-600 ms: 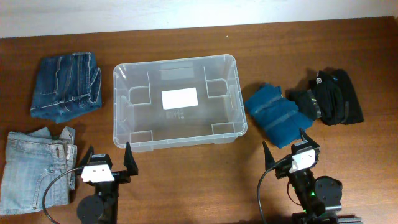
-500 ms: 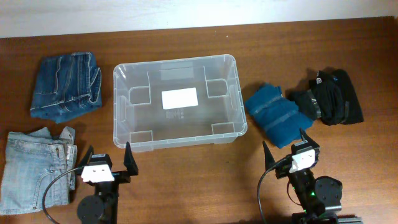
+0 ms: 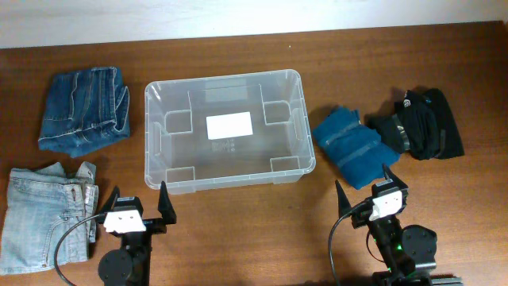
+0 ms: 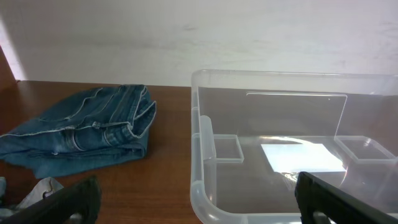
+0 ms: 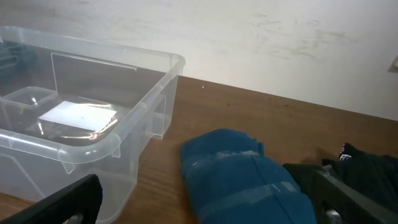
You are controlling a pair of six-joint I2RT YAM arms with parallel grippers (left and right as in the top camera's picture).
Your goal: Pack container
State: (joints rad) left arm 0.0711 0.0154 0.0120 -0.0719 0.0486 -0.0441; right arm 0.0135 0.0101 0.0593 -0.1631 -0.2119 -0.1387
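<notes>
The clear plastic container (image 3: 295, 127) sits at the table's centre, empty, with a white label on its bottom; it also shows in the left wrist view (image 4: 205, 143) and the right wrist view (image 5: 149, 87). My left gripper (image 3: 136, 202) is open and empty near the front edge, just left of the container's front corner. My right gripper (image 3: 365, 184) is open and empty at the front right, just in front of a folded teal garment (image 3: 349, 144), which shows close in the right wrist view (image 5: 242, 180).
Folded dark-blue jeans (image 3: 86, 108) lie at the back left, seen too in the left wrist view (image 4: 87, 130). Light-blue jeans (image 3: 44, 214) lie at the front left. A black garment (image 3: 421, 123) lies at the right, beside the teal one.
</notes>
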